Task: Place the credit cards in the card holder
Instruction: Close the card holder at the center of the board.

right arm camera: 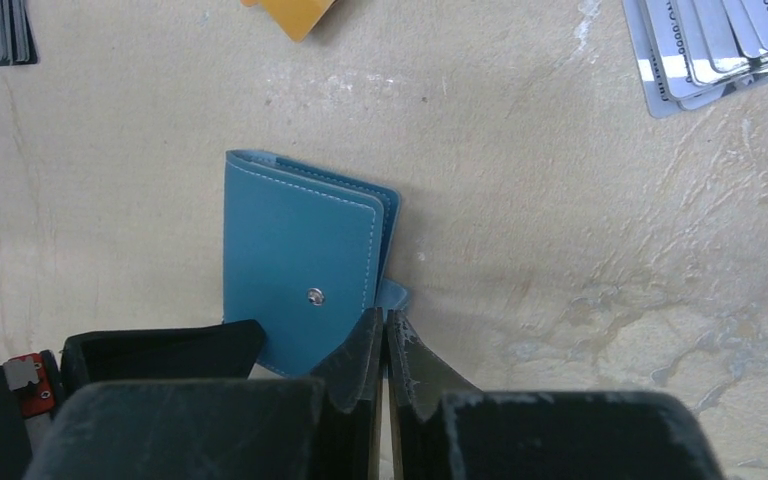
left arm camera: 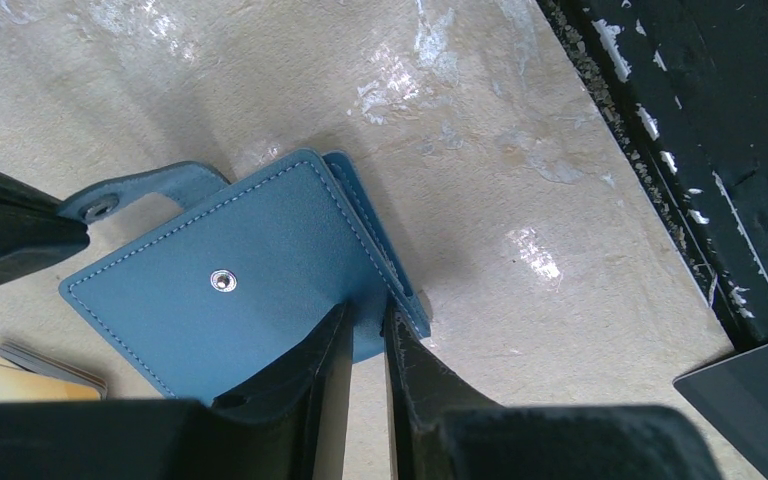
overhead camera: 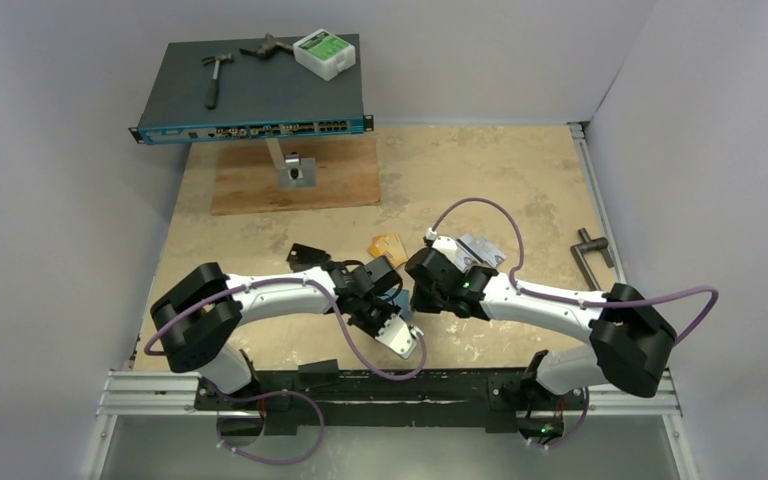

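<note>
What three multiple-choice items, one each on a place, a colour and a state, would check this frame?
1. The silver-grey cards lie
A. inside the card holder
B. on the table, apart from the card holder
C. on the network switch

2. The card holder's outside is
A. teal-blue
B. red
C. black

3. The card holder's strap is
A. snapped onto the cover stud
B. torn off
C. unfastened, lying off to one side

Answers:
1. B: the silver-grey cards sit fanned on the table, with bare surface between them and the card holder.
2. A: both wrist views show a teal-blue cover with pale stitching.
3. C: the strap lies clear of the cover, and the stud is bare.
</note>
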Robot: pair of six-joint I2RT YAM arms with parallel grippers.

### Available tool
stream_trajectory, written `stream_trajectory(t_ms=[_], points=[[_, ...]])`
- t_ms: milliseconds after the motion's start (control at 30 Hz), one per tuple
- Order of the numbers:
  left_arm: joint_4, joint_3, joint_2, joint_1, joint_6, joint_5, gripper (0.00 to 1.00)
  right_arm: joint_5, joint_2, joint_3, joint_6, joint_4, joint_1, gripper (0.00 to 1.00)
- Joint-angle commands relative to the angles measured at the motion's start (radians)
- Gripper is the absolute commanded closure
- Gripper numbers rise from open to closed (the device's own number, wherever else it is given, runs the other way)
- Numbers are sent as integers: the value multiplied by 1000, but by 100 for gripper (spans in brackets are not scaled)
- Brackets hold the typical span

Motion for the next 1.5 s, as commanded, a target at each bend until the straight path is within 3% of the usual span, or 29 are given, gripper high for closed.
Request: stream_trajectory(t_ms=[0,300,800,1467], points=[[19,15,2,-1,-13,-37,84,-40,-1,10,7,71,-6,100],[24,19,-2,-1,-18,-37,84,-120,83,3,33,172,-7,100],[23,26,0,0,-26,-34,85,-123,139,14,75,236,-6,100],[-6,70,15,-1,-74,5,86,-92,210,59,72,219,-8,100]])
